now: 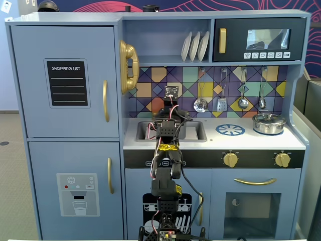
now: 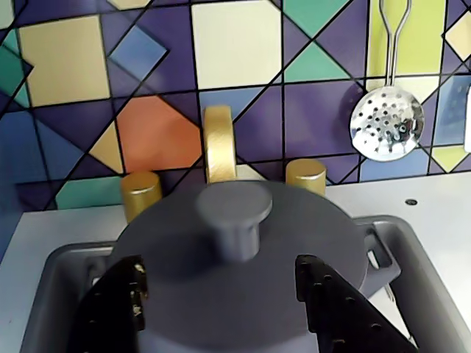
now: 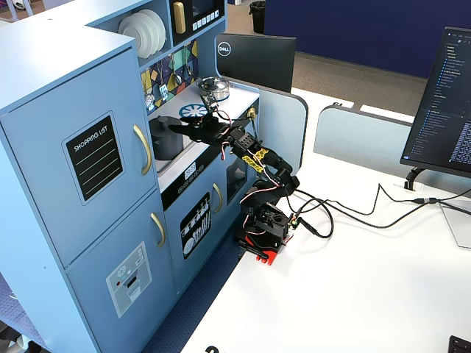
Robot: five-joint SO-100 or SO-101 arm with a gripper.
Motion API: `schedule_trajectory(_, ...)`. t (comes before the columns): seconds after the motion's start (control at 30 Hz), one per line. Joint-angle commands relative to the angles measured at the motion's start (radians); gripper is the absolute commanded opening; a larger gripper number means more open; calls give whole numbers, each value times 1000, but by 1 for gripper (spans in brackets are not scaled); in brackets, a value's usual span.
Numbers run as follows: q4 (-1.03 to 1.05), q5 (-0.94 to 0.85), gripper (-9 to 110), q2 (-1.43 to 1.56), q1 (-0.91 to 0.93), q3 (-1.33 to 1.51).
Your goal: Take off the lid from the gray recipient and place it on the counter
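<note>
The dark-gray lid (image 2: 176, 250) with its central knob (image 2: 234, 209) sits on the gray pot, whose side handle (image 2: 379, 254) shows at the right. The pot stands in the sink (image 2: 62, 276) of the white counter (image 2: 434, 220). My gripper (image 2: 219, 268) is open just above the lid, its black fingers (image 2: 118, 301) on either side, nearer than the knob and not touching it. In a fixed view the pot (image 3: 167, 140) stands left of the gripper (image 3: 193, 126). In a fixed view the arm (image 1: 167, 131) hides pot and lid.
A gold faucet (image 2: 219, 143) and two gold taps stand right behind the pot. A slotted spoon (image 2: 387, 125) hangs on the tiled wall. On the counter (image 1: 251, 142) right of the sink are the blue burner print (image 1: 230, 130) and a silver pan with a glass lid (image 1: 269, 123).
</note>
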Motion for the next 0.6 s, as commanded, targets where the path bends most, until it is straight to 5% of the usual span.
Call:
schedule_trajectory(0.0,-71,5,19,-44,14,-80)
schedule_trajectory(0.57,-184,-26,15,-235,-3,-138)
